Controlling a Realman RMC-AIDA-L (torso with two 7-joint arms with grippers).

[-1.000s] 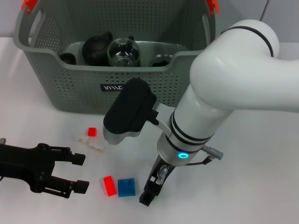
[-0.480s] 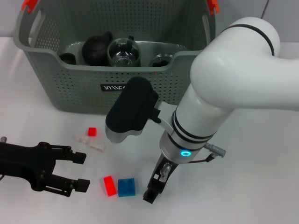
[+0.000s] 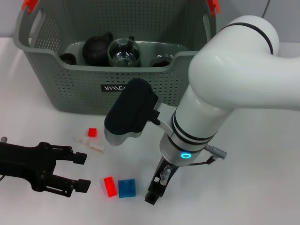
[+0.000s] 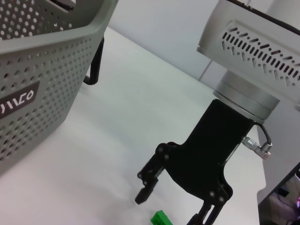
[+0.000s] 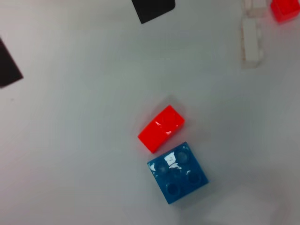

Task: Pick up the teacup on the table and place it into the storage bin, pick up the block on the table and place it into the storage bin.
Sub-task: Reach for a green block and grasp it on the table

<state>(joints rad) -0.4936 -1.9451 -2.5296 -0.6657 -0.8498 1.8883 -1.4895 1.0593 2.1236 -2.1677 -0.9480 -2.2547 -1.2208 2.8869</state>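
As the right gripper shifts marginally sideways beside the blue block, fingers apart, block pickup is imminent; left gripper waits open.

Glossy plastic blue block

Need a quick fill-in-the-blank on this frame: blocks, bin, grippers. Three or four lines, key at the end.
1. The square blue studded block lies on the white table right beside a ____ block.
2. The dark round teapot sits inside the grey perforated storage ____.
3. The left gripper rests low over the table with its fingers ____.
4. The right gripper points down at the table next to the ____ block.

Missing words: red; bin; open; blue
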